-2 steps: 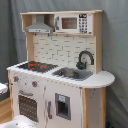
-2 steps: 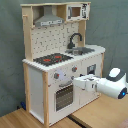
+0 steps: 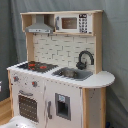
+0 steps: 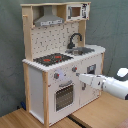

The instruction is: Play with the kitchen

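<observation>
Against the kitchen (image 4: 55, 75) front, near its 2 knobs (image 4: 56, 76), the gripper (image 4: 80, 76) reaches; I cannot tell if its fingers are parted.

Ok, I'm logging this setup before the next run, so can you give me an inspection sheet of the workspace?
Surface: light wooden tabletops, bare where visible.
Job's things: tall white and light-wood toy kitchen; black-red hob, steel sink, black faucet, windowed oven door, grey hood.
Clutter: nothing seen.
Grippers: white robot arm reaching toward the kitchen's front beside the oven door; fingers unclear.
Cables: nothing seen.
Surroundings: dark grey curtain behind.
</observation>
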Available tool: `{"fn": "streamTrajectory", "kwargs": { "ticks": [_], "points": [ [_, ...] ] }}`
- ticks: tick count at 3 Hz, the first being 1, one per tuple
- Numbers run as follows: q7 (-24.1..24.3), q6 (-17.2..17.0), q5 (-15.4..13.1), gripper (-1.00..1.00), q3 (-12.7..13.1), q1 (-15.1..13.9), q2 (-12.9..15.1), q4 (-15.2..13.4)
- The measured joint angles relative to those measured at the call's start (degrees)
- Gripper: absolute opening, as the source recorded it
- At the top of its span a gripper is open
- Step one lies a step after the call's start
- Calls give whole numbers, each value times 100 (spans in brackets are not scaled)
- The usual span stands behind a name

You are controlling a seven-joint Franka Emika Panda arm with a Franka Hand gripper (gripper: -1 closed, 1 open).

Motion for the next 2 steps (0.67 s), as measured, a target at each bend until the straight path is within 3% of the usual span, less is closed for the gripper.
{"fn": "streamTrajectory", "kwargs": {
  "ticks": [2],
  "points": [
    [1033,-579,5,100,84,382,-10,1]
  ]
}}
